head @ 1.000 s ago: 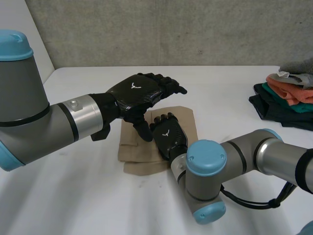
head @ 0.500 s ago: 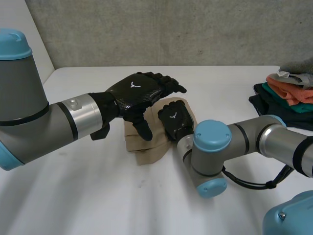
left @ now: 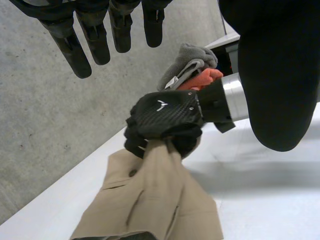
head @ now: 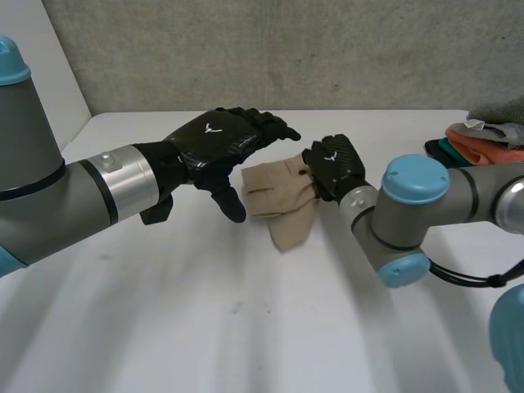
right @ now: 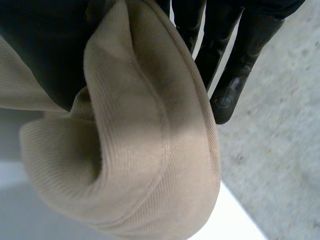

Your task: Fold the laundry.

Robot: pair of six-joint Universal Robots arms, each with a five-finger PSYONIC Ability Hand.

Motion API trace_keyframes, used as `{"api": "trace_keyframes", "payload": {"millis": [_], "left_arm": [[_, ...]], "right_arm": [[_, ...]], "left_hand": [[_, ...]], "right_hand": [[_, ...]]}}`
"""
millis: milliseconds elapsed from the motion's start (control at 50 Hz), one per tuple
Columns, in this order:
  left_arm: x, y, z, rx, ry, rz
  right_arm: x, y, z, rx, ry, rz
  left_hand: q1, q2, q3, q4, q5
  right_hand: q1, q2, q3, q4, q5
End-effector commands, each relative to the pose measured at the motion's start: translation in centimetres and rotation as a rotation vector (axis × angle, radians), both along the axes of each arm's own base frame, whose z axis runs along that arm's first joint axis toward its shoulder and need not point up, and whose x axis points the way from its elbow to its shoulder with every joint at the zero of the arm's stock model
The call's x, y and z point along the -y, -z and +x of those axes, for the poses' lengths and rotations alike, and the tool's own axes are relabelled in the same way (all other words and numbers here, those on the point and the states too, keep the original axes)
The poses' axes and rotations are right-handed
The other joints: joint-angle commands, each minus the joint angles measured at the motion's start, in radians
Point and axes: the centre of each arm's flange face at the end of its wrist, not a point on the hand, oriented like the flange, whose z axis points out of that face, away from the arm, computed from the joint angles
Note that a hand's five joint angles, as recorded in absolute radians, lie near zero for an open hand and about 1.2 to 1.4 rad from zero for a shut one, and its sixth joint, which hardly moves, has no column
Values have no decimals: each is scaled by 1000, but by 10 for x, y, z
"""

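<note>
- Left hand hovers above the white table, its fingers loosely spread and holding nothing.
- Tan garment hangs bunched just beyond that hand's fingertips, between the two hands.
- Right hand is clenched tight on the garment's edge.
- Stack of folded clothes sits well beyond the right hand.

Left hand hovers, fingers straight and spread; right hand is curled round tan cloth
</note>
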Motion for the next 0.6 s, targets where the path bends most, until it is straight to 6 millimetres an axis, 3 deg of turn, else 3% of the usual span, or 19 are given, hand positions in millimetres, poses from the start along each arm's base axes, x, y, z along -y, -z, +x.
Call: {"api": "trace_keyframes", "payload": {"millis": [20, 40, 80, 260, 300, 380, 500, 600], "left_arm": [[0, 0, 0, -7, -1, 11], [0, 0, 0, -7, -1, 11], [0, 0, 0, -7, -1, 11], [1, 1, 0, -8, -1, 10], [1, 1, 0, -8, -1, 10], [0, 1, -1, -8, 0, 9], [1, 1, 0, -8, -3, 9], [1, 0, 0, -9, -3, 6]], "right_arm": [[-12, 14, -27, -36, 25, 172], [-12, 15, -29, -19, 23, 192], [-10, 13, -30, 8, 25, 201], [-5, 25, -27, 7, 20, 213], [-1, 27, -25, 9, 20, 208], [8, 27, -21, 21, 16, 185], [22, 14, -16, 49, 20, 125], [42, -36, -11, 155, 8, -96]], "left_hand": [[34, 23, 10, 21, 5], [34, 23, 10, 21, 5], [34, 23, 10, 21, 5], [34, 23, 10, 21, 5], [34, 23, 10, 21, 5], [34, 23, 10, 21, 5], [34, 23, 10, 21, 5], [34, 23, 10, 21, 5]], "right_hand": [[452, 227, 270, 205, 318], [67, -159, -116, -181, -68], [-220, -446, -403, -468, -355], [-319, -544, -501, -567, -453], [-194, -419, -376, -441, -328], [450, 225, 268, 203, 316], [452, 227, 270, 205, 318], [452, 227, 270, 205, 318]]}}
